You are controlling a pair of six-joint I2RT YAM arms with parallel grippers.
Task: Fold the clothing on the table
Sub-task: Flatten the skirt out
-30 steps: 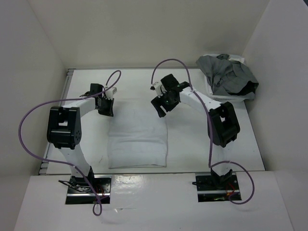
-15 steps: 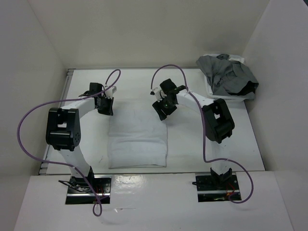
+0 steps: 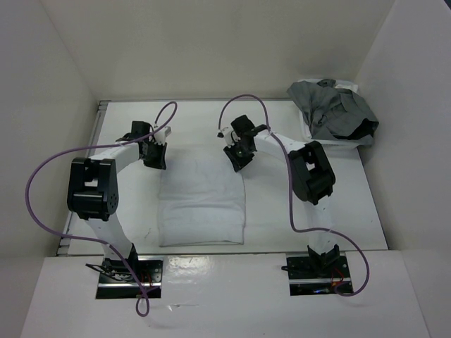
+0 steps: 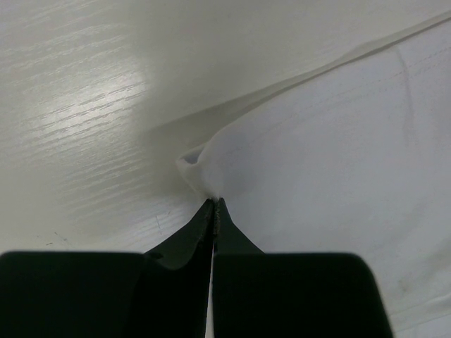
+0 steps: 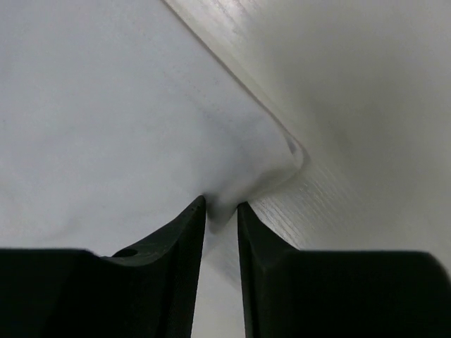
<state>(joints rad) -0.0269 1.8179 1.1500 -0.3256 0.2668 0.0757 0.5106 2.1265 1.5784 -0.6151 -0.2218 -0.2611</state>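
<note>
A white piece of clothing lies flat in the middle of the table, roughly rectangular. My left gripper is at its far left corner and is shut on that corner; the left wrist view shows the cloth puckered into the closed tips of the gripper. My right gripper is at the far right corner. In the right wrist view its jaws stand a narrow gap apart, astride a bunched fold of the cloth, with bare tabletop beside it.
A heap of grey clothing fills a white bin at the far right corner. White walls enclose the table on three sides. A metal rail runs along the left edge. Purple cables loop over both arms.
The right gripper has come down and left onto the far right corner of the cloth, and its jaws have narrowed around it. The left gripper has stayed shut and still.
</note>
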